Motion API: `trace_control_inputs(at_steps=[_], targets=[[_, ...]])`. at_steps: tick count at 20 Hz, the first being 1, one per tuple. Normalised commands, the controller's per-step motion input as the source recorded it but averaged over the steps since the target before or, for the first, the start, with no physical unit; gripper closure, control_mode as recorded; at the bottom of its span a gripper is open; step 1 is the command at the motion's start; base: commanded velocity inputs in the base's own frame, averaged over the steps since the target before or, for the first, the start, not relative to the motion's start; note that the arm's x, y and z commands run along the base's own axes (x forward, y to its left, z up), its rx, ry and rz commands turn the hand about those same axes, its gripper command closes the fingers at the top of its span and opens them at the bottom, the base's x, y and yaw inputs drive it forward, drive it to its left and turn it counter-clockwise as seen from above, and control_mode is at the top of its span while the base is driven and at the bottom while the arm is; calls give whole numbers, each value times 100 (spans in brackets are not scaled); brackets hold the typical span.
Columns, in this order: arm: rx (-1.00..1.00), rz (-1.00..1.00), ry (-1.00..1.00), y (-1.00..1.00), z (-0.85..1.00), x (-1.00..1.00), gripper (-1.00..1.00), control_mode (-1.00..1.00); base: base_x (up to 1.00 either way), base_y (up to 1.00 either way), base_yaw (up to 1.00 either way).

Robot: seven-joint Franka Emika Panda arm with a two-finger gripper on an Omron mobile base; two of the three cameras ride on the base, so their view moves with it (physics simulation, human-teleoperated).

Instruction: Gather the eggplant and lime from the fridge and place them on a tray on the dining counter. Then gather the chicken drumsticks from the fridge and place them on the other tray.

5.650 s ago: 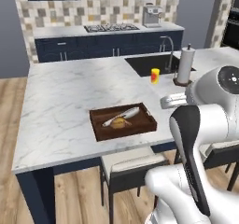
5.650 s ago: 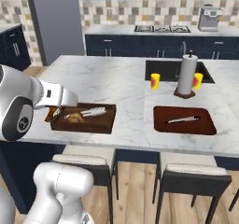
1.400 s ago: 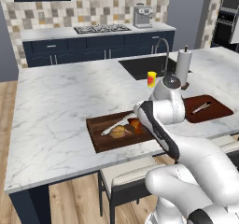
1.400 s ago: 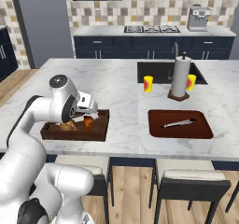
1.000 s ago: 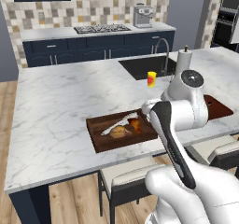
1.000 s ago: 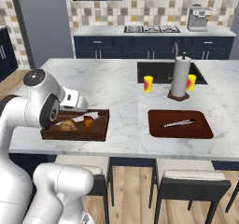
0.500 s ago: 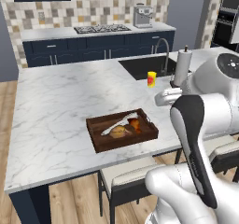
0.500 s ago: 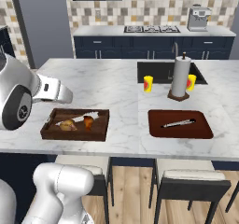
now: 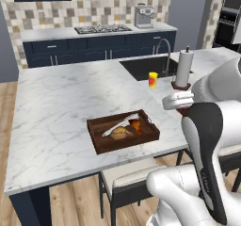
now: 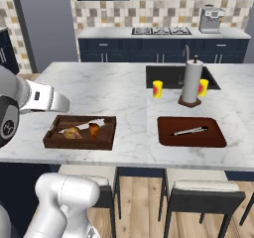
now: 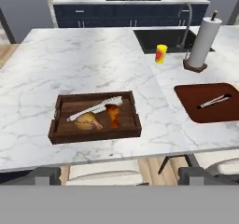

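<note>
A dark wooden tray [image 11: 58,130] lies near the front edge of the marble dining counter [image 11: 84,64]. In it are two chicken drumsticks, a pale one [image 11: 87,122] and an orange-brown one [image 11: 113,115], beside white tongs [image 11: 95,107]. The same tray [image 9: 148,134] [image 10: 52,135] appears in both base views. A second, reddish-brown tray [image 11: 196,113] [image 10: 171,138] lies to the right and holds a metal utensil [image 11: 214,100]. My gripper [image 11: 123,175] hangs back above the counter's front edge, open, nothing between its fingertips [image 11: 46,174]. Eggplant, lime and fridge are out of view.
A paper towel roll [image 11: 204,43] and a yellow cup [image 11: 161,53] stand by the sink [image 11: 163,38]. A second yellow cup [image 10: 203,87] sits behind the roll. Stools [image 10: 201,195] are tucked under the counter's front edge. A stove and a coffee machine [image 10: 210,19] are on the back counter.
My arm has lifted off the wooden tray and drawn back toward the base. The orange-brown drumstick, absent from the tray in the oldest frames, lies in it. The jaws have opened.
</note>
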Motion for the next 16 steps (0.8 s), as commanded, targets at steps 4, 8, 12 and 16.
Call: trace_control_inputs(at_steps=[4, 8, 12, 16], targets=[[0, 0, -30, 0, -18, -42, -100, -100, 0, 0, 0], [2, 0, -26, -4, 4, -81, -100, -100, 0, 0, 0], [4, 2, -5, -11, 6, -62, -100, -100, 0, 0, 0], [2, 5, 0, 0, -8, -3, -100, -100, 0, 0, 0]])
